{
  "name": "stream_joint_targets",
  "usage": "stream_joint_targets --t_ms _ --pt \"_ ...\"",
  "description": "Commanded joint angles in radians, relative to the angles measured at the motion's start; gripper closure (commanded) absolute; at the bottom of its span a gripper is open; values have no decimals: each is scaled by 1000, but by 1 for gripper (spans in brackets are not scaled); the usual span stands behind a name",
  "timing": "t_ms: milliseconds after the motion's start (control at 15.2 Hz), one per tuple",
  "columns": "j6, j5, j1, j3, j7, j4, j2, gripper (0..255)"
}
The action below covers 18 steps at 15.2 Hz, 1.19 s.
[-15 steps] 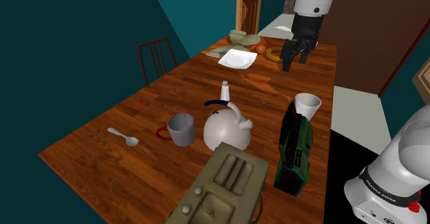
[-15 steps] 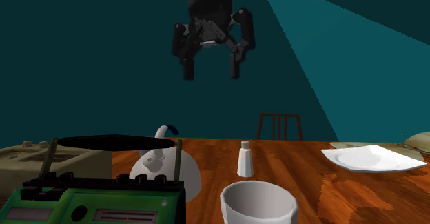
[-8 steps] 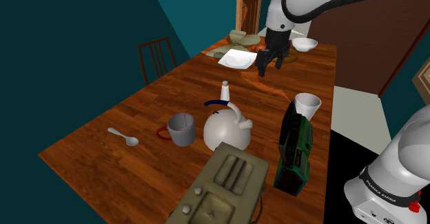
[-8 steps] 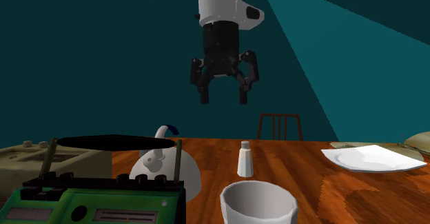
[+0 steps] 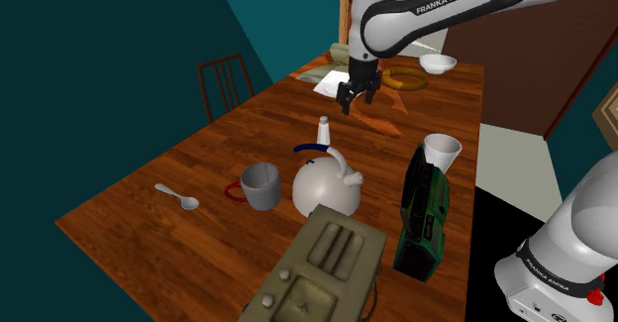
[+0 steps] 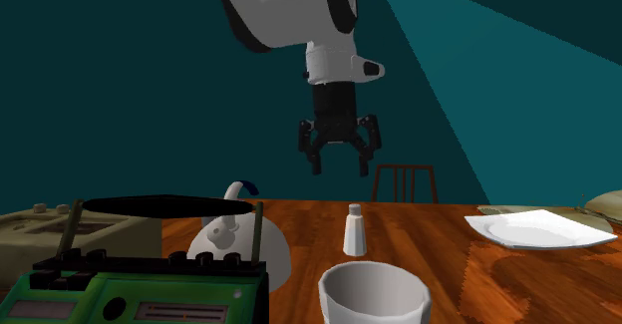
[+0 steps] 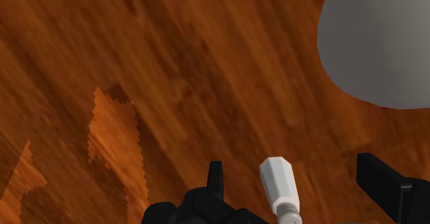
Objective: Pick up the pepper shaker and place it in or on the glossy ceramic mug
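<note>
**Shoulder view.** The gripper is hanging above the table with its fingers spread, and it is gripping nothing. The shaker is standing upright on the wood, below the gripper and toward this view's lower left of it, well apart from the fingertips. It is standing between the plate and the kettle, closer to the kettle. The mug, drawn grey, is standing just beside the kettle on this view's left, nearer the camera than the shaker. A white cup is standing at the far end of the radio.

**Second exterior view.** The gripper is hanging high over the table with its jaws apart. The shaker is standing below it and slightly to this view's right, with open air between the two. The white cup is standing in front of the shaker and the kettle to this view's left of it.

**Wrist view.** The gripper is pointing down at the wood. The shaker is showing between the two fingers, closer to one than the other and touching neither. A grey rounded form is lying beyond, and what it is cannot be told.
</note>
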Motion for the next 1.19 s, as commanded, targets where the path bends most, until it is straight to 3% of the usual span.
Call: stream_joint_targets --t_ms 0,660,1122 --pt "31 -27 3 8 25 52 75 0" --pt "82 -153 40 -4 100 393 442 0" --pt "152 -168 40 -12 109 373 493 0"
